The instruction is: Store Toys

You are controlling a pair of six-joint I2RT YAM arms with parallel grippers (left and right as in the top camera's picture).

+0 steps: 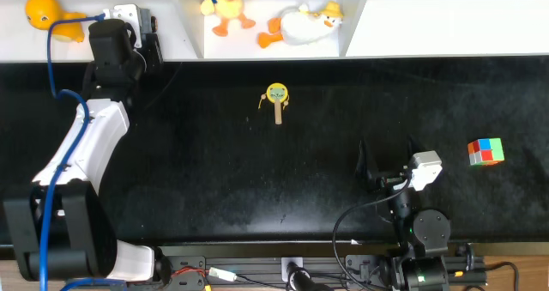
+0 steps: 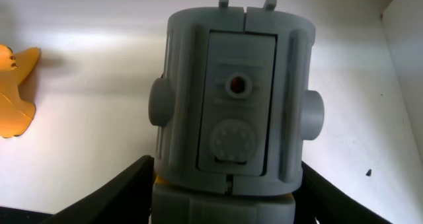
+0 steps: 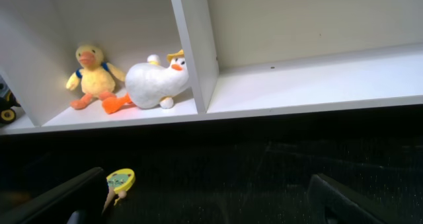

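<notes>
A grey robot toy (image 2: 231,98) stands in the left compartment of the white shelf (image 1: 429,21), its back panel facing my left wrist camera. My left gripper (image 1: 137,27) (image 2: 228,184) is inside that compartment, shut on the toy's lower body with a finger against each side. An orange duck (image 1: 43,12) (image 2: 13,92) sits beside it. On the black table lie a yellow toy on a stick (image 1: 277,100) (image 3: 119,182) and a colour cube (image 1: 485,151). My right gripper (image 1: 384,164) (image 3: 211,207) hovers open near the table's front, holding nothing.
The middle compartment holds a yellow duck plush (image 1: 227,3) (image 3: 92,75) and a white goose plush (image 1: 304,25) (image 3: 155,82). A divider wall (image 3: 195,45) separates it from the bare right compartment (image 3: 317,72). Cables run along the table's front edge.
</notes>
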